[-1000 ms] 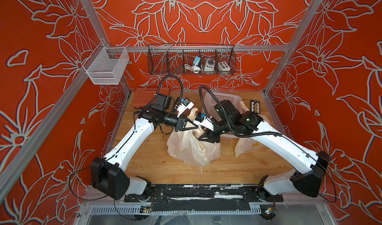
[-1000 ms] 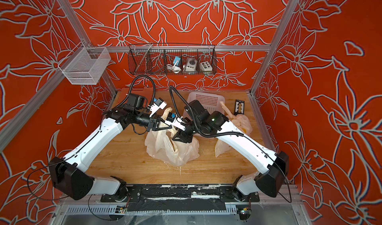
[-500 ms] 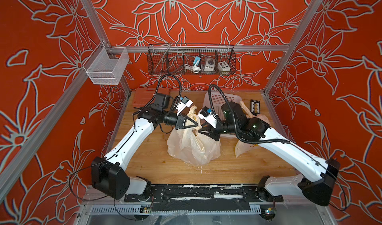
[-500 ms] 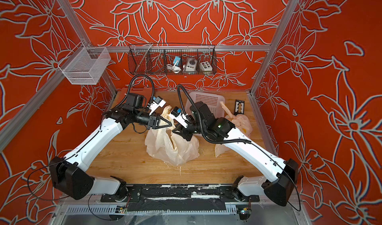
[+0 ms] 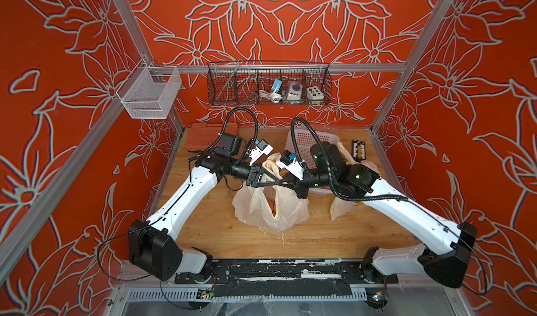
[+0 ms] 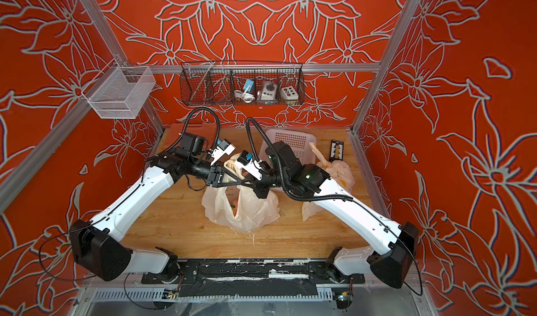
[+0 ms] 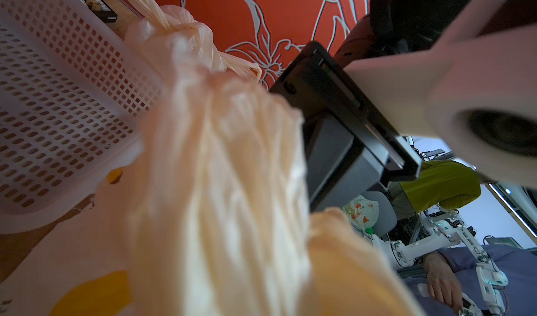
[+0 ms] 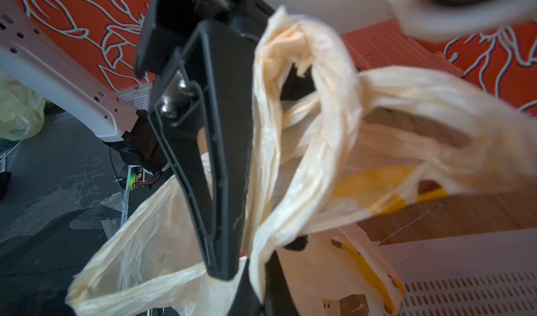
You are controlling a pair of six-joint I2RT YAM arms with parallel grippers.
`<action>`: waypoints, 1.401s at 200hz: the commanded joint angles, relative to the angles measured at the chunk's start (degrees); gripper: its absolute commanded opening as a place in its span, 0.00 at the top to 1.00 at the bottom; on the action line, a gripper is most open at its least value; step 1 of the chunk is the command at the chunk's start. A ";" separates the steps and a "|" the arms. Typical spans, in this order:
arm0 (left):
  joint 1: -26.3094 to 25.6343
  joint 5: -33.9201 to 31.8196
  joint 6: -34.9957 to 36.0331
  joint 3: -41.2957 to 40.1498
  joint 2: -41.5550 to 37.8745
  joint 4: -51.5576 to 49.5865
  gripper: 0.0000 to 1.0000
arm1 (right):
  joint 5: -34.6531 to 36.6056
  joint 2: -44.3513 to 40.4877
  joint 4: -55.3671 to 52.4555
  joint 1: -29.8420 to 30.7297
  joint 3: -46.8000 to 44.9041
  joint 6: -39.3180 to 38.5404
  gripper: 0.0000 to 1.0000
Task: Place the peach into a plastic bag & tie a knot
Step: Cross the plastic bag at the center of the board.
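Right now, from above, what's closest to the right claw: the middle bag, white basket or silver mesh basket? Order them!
In a top view:
1. Middle bag, centre table; the right claw pinches its handle.
2. White basket, just behind.
3. Silver mesh basket, high on the left wall.

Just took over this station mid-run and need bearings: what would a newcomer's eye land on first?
First, the left claw and right claw meeting tip to tip above the pale plastic bag at mid-table, its handles standing up between them. Then the loud red flower-patterned walls all around, and a second bag, bunched at its neck, beside the white basket on the right arm's side.
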 commanded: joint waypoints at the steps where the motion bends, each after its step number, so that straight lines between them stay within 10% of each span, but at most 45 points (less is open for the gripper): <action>1: -0.22 0.30 0.31 0.73 -0.84 0.13 0.57 | -2.94 1.66 -2.45 0.72 2.40 -2.49 1.00; 75: -0.58 0.48 -1.40 1.00 0.96 2.04 0.84 | -4.20 3.24 -3.73 0.78 5.31 -0.54 1.00; 128: -0.36 0.72 4.49 0.58 -0.04 -1.78 0.97 | -9.87 -4.34 -0.27 -8.86 3.26 16.26 0.45; 186: -0.92 1.90 5.17 0.12 -1.37 -0.78 0.92 | -12.59 8.13 -5.44 -10.93 17.28 32.41 0.32; 235: -1.14 1.56 5.04 0.12 -1.63 -0.64 0.91 | -14.92 14.14 -5.80 -8.72 22.59 33.14 0.39; 280: -0.27 -0.30 4.70 -0.83 -2.24 -1.57 0.87 | -14.24 11.15 -2.98 -13.25 18.32 35.25 1.00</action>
